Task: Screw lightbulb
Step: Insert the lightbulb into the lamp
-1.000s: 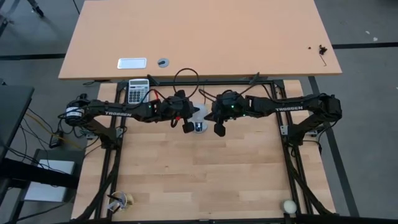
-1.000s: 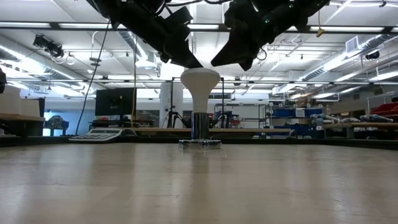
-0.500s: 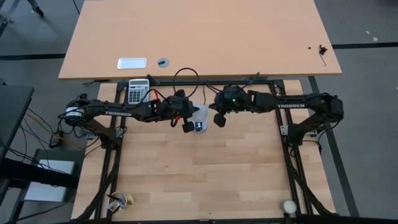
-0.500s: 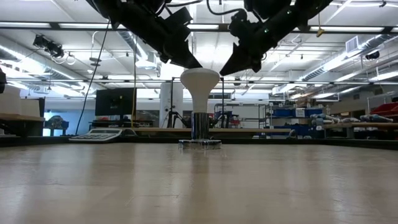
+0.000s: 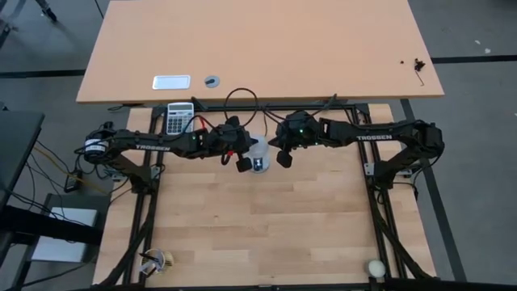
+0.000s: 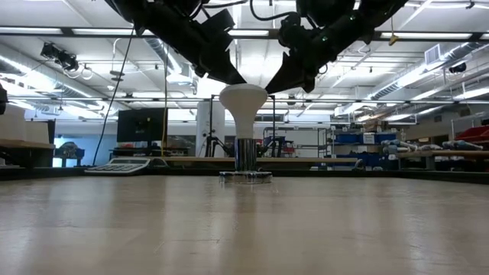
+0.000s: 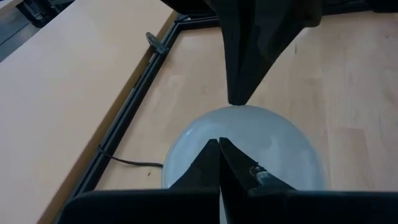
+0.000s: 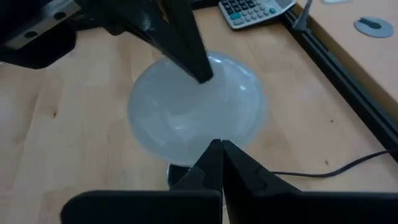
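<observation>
Frame centre: bulb [image 6: 243, 103] upright, axis vertical; closed L end effector [image 6: 233, 76] & R end effector [image 6: 275, 82] flank dome, equally near.

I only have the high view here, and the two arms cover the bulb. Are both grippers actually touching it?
Observer: The low view shows the left gripper and the right gripper, both shut, with their tips against opposite sides of the lightbulb dome.
Operator: Is the bulb sitting in the socket?
Observer: Yes, it stands upright with its screw base down in the socket.
Operator: Anything beside it at table level?
Observer: A calculator lies off to the side, well apart from the socket.
</observation>
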{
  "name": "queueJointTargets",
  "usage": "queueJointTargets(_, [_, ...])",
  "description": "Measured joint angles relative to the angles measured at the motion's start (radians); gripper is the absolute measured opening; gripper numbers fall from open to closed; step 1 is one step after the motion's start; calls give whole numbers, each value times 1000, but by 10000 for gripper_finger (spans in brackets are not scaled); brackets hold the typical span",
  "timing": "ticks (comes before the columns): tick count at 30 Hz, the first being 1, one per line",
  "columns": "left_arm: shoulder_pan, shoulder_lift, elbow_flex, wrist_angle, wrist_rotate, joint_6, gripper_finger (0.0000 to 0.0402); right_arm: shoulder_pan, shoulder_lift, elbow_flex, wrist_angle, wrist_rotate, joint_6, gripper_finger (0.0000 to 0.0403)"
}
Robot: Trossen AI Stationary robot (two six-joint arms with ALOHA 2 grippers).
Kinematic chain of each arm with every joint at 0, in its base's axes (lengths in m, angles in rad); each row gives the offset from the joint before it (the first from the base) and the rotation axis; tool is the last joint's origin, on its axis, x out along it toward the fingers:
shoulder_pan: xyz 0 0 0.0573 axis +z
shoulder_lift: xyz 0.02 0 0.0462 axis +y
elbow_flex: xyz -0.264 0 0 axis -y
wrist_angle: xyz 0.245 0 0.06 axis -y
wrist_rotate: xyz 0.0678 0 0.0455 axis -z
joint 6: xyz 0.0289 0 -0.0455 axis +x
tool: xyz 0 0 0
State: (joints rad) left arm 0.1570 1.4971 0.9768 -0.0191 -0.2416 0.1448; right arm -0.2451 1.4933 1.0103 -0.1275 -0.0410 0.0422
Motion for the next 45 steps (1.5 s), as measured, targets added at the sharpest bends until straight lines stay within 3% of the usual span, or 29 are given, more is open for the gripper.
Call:
queueJointTargets(12, [0, 3, 0, 16, 14, 0, 0, 86, 7, -3, 45, -91, 14, 9])
queueJointTargets(19, [0, 2, 0, 11, 9, 0, 0, 50, -32, -3, 3, 46, 2, 9])
queueJointTargets(25, [0, 2, 0, 12, 8, 0, 0, -7, -30, -3, -3, 51, 6, 9])
queueJointTargets(45, [0, 2, 0, 16, 10, 3, 0, 35, -5, -2, 9, -82, 53, 9])
